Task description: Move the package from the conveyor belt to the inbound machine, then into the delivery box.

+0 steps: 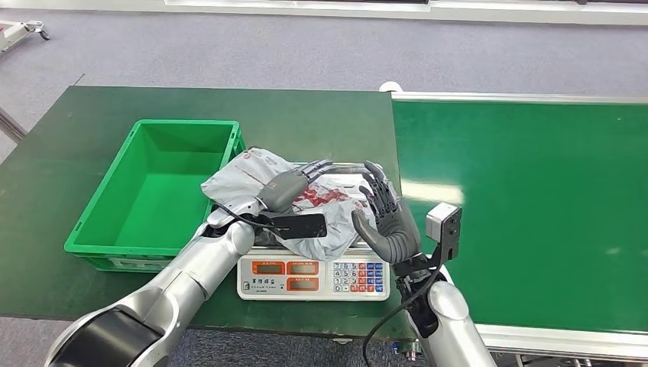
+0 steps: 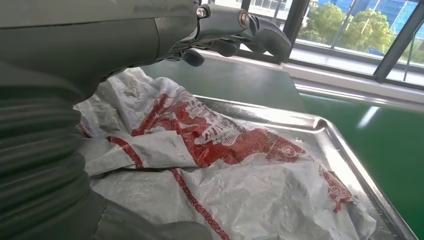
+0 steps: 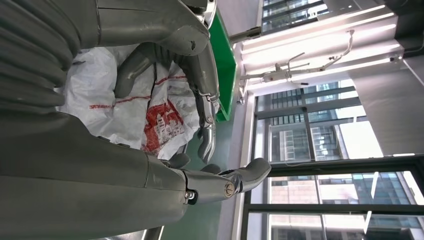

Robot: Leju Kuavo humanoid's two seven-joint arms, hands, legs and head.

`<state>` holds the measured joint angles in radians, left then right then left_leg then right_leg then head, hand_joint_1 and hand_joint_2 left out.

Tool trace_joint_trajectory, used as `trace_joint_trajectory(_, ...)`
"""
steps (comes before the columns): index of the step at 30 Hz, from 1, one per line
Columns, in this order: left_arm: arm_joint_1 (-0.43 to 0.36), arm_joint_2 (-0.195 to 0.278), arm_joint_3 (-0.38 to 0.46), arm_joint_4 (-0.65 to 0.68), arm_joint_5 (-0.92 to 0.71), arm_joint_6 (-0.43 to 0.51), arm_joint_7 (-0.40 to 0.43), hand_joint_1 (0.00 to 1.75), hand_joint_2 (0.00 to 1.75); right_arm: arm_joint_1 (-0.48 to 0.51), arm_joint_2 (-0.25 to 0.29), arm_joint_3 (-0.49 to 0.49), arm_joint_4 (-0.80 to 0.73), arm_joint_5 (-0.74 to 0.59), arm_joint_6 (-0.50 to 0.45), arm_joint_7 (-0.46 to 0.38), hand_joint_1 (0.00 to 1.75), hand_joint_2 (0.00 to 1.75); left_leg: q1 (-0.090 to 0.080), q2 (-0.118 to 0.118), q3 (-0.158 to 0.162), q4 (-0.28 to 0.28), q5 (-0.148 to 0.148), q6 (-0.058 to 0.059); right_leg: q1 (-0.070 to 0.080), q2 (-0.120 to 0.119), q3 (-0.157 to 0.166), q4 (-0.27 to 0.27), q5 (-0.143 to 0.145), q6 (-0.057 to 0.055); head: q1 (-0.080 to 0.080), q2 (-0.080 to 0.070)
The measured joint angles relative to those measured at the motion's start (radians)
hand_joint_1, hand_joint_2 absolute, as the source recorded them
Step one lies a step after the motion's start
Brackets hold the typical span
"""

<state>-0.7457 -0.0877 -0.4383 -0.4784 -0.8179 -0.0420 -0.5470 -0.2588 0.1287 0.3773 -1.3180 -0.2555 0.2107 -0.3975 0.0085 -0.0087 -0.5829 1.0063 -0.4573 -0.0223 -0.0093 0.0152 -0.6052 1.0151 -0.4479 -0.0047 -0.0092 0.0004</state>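
Observation:
The package (image 1: 248, 174), a crumpled grey-white plastic bag with red print, lies on the steel tray (image 2: 345, 150) of the inbound machine (image 1: 313, 277), a weighing scale with red displays and a keypad. My left hand (image 1: 293, 188) is stretched over the bag's middle with its fingers (image 2: 260, 30) straight and a little above the plastic (image 2: 225, 150), gripping nothing. At the bag's right edge my right hand (image 1: 387, 220) stands upright, palm toward the bag and fingers spread. In the right wrist view the bag (image 3: 167, 115) lies just beyond that hand (image 3: 210, 186).
The delivery box (image 1: 183, 123), an empty green bin, stands just left of the scale, and the bag's left corner overhangs its rim. The green conveyor belt (image 1: 527, 206) runs along the right. Everything rests on a dark green table (image 1: 61, 138).

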Motion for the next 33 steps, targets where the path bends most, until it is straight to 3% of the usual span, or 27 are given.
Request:
trace_joint_trajectory(6,-0.008,0.0,-0.001,0.017,-0.002,-0.002,-0.001,0.0,1.75,0.0,-0.002,0.0,0.0,0.0,0.0,0.0,0.0,1.75,0.0,0.0,0.0,0.0,0.0,0.0,0.0,0.0,0.0,0.0,0.0,0.0,0.0,0.0)
trace_joint_trajectory(8,-0.013,0.001,-0.005,0.022,-0.016,-0.023,0.001,0.87,1.75,0.002,-0.003,0.0,-0.002,0.0,0.001,0.001,0.0,1.75,0.0,0.0,0.0,0.0,0.0,0.0,0.0,0.0,0.0,0.0,0.0,0.0,0.0,0.0)
trace_joint_trajectory(10,-0.03,0.008,-0.023,0.03,-0.05,-0.102,-0.005,1.75,1.75,0.012,-0.005,-0.001,-0.011,-0.003,0.004,0.001,0.0,1.75,0.0,-0.001,0.0,0.0,0.0,0.0,0.0,0.0,0.0,0.0,0.0,0.0,0.0,0.0)
trace_joint_trajectory(14,-0.092,0.077,-0.112,0.047,-0.115,-0.396,-0.101,1.75,1.75,0.059,-0.018,-0.008,-0.057,-0.015,0.019,-0.005,0.0,1.75,0.001,0.001,0.001,-0.001,0.0,-0.001,0.001,0.002,0.001,0.0,0.0,0.0,0.0,0.0)
trace_joint_trajectory(16,-0.11,0.107,-0.146,0.05,-0.116,-0.444,-0.134,1.75,1.75,0.076,-0.026,-0.012,-0.074,-0.019,0.027,-0.004,0.0,1.75,0.001,0.004,0.003,-0.001,-0.001,-0.001,0.001,0.004,0.001,0.0,0.0,0.0,0.0,0.0)
trace_joint_trajectory(20,-0.136,0.14,-0.205,0.05,-0.112,-0.472,-0.154,1.75,1.75,0.096,-0.033,-0.016,-0.101,-0.021,0.04,-0.001,0.0,1.75,0.001,0.003,0.003,-0.001,-0.001,-0.001,0.001,0.004,0.002,0.0,0.0,-0.001,0.0,0.0)
trace_joint_trajectory(28,-0.16,0.162,-0.303,0.036,-0.089,-0.503,-0.156,1.75,1.75,0.117,-0.04,-0.028,-0.133,-0.027,0.055,0.002,0.0,1.75,0.002,0.004,0.006,-0.002,-0.001,-0.002,0.001,0.004,0.005,0.0,0.0,-0.001,0.0,0.0)
trace_joint_trajectory(33,-0.163,0.174,-0.349,0.02,-0.089,-0.438,-0.15,1.75,1.75,0.118,-0.042,-0.034,-0.136,-0.03,0.072,0.008,0.0,1.75,0.002,0.004,0.007,-0.002,-0.001,-0.002,0.001,0.004,0.006,0.0,0.0,-0.001,0.0,0.0)
